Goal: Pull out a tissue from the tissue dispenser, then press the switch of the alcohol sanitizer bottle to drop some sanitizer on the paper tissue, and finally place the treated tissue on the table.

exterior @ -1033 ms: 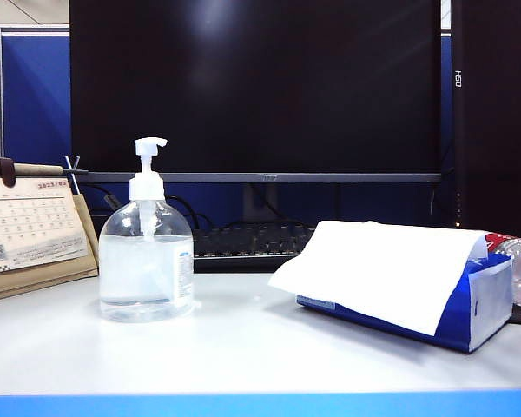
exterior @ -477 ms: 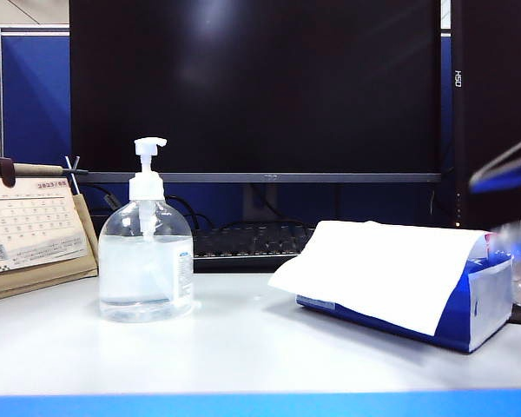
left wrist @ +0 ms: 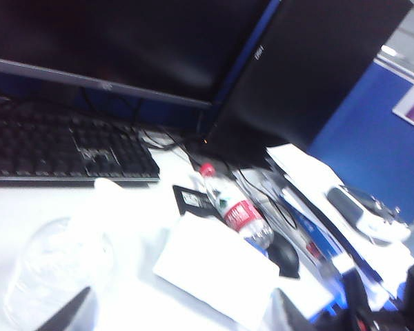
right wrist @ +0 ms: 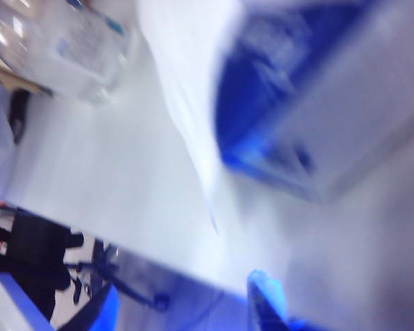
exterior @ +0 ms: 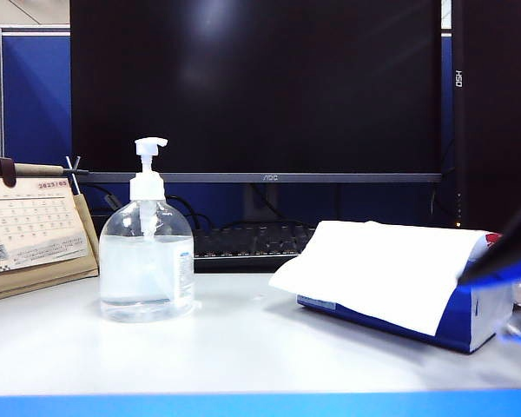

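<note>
We are only at the start: nothing of the task looks done yet. The tissue (exterior: 384, 267) is lying draped over the blue tissue pack (exterior: 482, 304) on the right of the surface (exterior: 243, 347), one end tucked in the pack, not pulled free. The sanitizer bottle (exterior: 146, 261) is standing upright on the left, well apart from the pack, its pump head (exterior: 149, 148) raised and nothing touching it.

Our right pincer (right wrist: 186, 310) is coming in low at the right edge of the exterior view, near the end of the pack; in its wrist view the blurred blue tips are standing apart with nothing between them, so we are reading it as open and empty. Our left pincer (left wrist: 172, 310) is not showing in the exterior view; its wrist view is looking down on the bottle and the tissue, the two dark tips spread wide and holding nothing.

All three steps are remaining: pulling the sheet out, pressing the pump over it, laying it down.
</note>
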Robot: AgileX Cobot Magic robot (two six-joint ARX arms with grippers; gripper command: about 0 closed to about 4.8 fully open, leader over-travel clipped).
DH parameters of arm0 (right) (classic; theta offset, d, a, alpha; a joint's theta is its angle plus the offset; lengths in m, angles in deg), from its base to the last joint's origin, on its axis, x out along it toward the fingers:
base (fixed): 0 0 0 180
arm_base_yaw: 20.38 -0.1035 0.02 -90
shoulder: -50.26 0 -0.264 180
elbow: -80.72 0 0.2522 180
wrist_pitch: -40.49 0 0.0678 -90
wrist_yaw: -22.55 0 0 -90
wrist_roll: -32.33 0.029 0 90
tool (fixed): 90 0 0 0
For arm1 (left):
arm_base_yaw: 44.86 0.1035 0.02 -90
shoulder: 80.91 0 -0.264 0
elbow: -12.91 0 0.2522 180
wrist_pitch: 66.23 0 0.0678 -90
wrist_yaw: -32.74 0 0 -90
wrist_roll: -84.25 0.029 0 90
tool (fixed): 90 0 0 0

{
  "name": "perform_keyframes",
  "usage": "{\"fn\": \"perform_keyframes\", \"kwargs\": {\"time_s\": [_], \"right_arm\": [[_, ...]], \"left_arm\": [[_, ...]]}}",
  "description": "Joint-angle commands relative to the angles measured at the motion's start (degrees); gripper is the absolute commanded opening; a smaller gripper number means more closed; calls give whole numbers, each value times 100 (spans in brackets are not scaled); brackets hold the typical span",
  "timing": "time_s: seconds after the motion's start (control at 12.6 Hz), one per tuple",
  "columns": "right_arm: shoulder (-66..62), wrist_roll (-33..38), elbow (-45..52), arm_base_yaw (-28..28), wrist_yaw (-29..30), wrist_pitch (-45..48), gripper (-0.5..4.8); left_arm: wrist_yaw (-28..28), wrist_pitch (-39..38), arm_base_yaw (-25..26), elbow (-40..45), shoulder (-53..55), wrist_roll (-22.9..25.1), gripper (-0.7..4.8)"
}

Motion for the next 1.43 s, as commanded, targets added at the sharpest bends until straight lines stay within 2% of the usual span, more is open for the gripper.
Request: {"fn": "perform_keyframes", "kwargs": {"time_s": [0.08,0.32,0.4,0.48,0.56,0.72,0.79,0.87,0.95,1.11,1.19,1.27,1.43], "right_arm": [[-1058,-22,33,-7,-142,1410,244],[-3136,46,24,-7,-122,3580,244],[-4489,181,-162,-7,-114,4695,244],[-5121,179,-339,-7,68,5272,244],[-6618,695,-1051,-4,656,6977,243],[-6607,699,-1104,46,765,7305,243],[-6610,994,-1097,675,588,7368,218],[-6612,1290,-1158,1377,660,7882,103],[-6612,1287,-1158,1377,605,7884,-5],[-6612,1272,-1169,1379,485,7890,-6],[-6210,1502,-1700,1377,1539,7952,-6],[-5117,1668,-2282,1379,1851,7523,-5],[-4522,1696,-2732,1379,2175,6747,-5]], "left_arm": [[-212,-92,-2,-33,2,28,328],[-236,-146,-2,-33,2,35,328],[-238,-280,-2,-33,0,94,328],[-240,-350,-2,-35,0,136,328],[-358,-647,-2,-39,0,310,328],[-352,-699,0,-39,0,402,328],[-326,-699,2,-39,0,498,328],[-328,-697,2,-39,0,584,328],[-328,-686,2,-39,0,584,328],[-323,-675,2,-39,0,581,327],[-192,-234,2,-39,0,579,327],[-76,986,2,-42,0,380,327],[129,1370,2,-42,0,251,327]]}}
